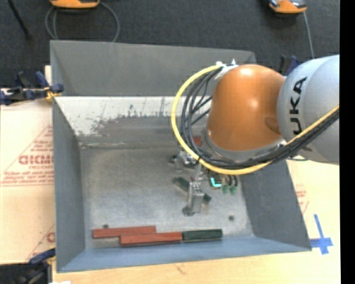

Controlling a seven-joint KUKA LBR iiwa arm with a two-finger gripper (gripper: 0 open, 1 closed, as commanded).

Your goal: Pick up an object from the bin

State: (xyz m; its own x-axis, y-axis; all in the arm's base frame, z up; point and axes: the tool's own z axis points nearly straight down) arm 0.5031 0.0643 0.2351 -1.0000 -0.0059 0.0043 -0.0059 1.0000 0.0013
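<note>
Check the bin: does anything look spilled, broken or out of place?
Nothing stands out. Two reddish bars and a dark green bar lie flat along the bin's near wall; the tool hangs over another dark green bar, apart from them.

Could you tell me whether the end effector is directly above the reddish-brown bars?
No, the end effector is over a dark green bar, apart from the reddish-brown bars lying along the near wall.

Floor of the bin (pixel 68 182): left half bare, one dark green bar near the centre, under the gripper. Front wall obstructed by two red-brown bars (pixel 151 238) and a dark green bar (pixel 202 235), lying in a row. The arm (pixel 248 108) overhangs the right rear.
</note>
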